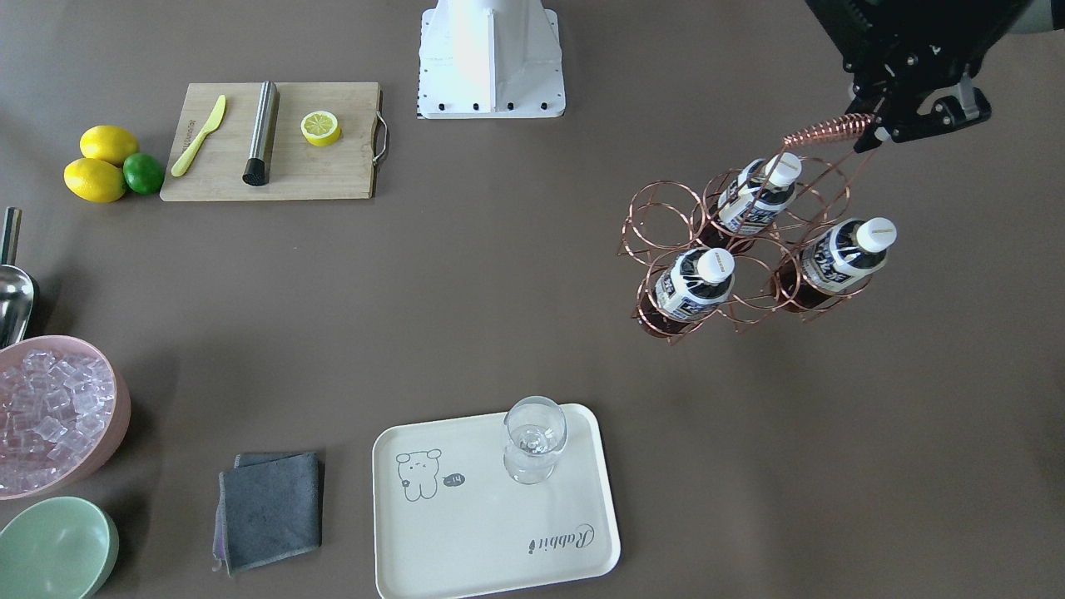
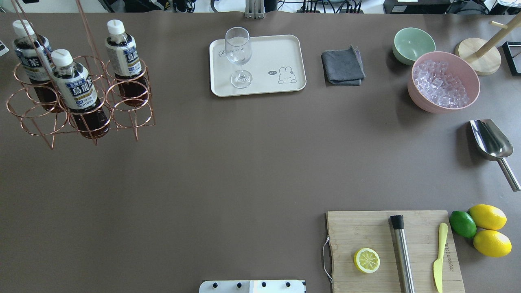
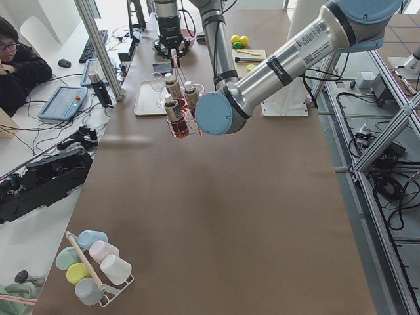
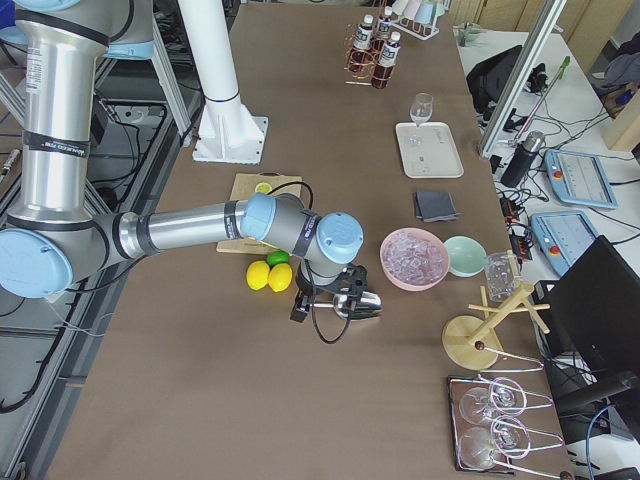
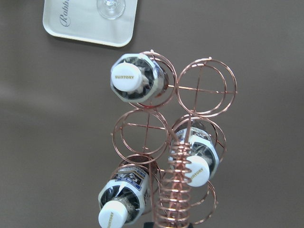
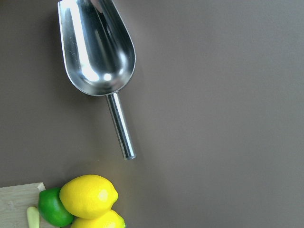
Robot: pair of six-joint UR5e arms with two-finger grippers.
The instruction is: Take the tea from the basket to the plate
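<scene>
The copper wire basket [image 1: 749, 249] hangs above the table at its far left end, tilted. My left gripper [image 1: 874, 125] is shut on its coiled handle [image 1: 828, 131]. Three tea bottles stand in its rings: one [image 1: 695, 287] nearest the plate, one [image 1: 757, 195] behind it and one [image 1: 840, 254] beside it. The left wrist view looks down on their white caps [image 5: 129, 78]. The cream plate [image 1: 499, 532] lies toward the middle with a clear glass [image 1: 532, 437] on it. My right gripper [image 4: 335, 300] hovers over a metal scoop [image 6: 97, 47]; it is open.
A cutting board [image 2: 366, 228] with a lemon half, a yellow knife and a steel rod lies near the robot's right. Lemons and a lime [image 2: 482, 228] sit beside it. A pink ice bowl [image 2: 443, 83], green bowl [image 2: 413, 44] and grey cloth [image 2: 342, 65] stand beyond the plate.
</scene>
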